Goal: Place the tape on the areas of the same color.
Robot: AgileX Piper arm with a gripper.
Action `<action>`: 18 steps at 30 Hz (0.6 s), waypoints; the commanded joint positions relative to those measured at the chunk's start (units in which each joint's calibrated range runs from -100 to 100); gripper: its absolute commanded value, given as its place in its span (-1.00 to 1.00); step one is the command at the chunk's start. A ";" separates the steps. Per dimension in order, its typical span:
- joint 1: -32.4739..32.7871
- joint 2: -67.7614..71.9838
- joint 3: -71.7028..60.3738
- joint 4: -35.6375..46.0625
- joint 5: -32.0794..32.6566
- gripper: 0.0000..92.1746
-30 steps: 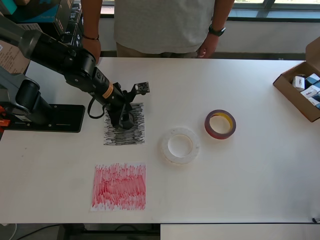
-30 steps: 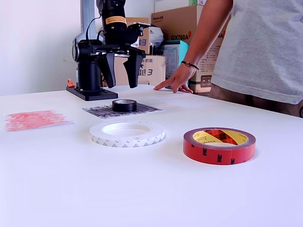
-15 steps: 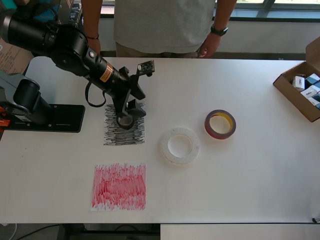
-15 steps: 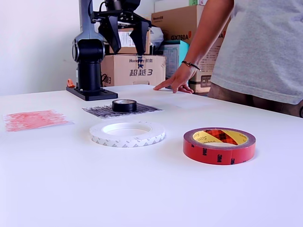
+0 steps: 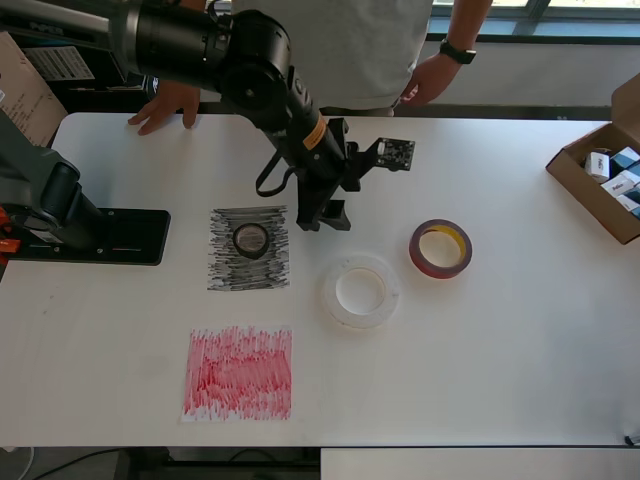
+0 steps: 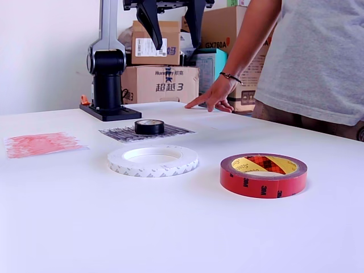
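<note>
The small black tape lies on the black-scribbled area. My gripper hangs open and empty, high above the table, to the right of that sheet in the overhead view. The white tape lies flat on bare table below the gripper in the overhead view. Right of it lies the dark-red tape with a yellowish core. The red-scribbled area holds nothing.
A person stands at the far table edge with one hand on the tabletop. The arm's base sits at the overhead view's left. An open cardboard box stands at the right edge.
The gripper has risen away from the black tape and swung right in the overhead view, leaving the tape on the black sheet. The person's hand now rests on the table.
</note>
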 commanded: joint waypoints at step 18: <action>-4.02 19.06 -27.62 14.41 1.79 0.56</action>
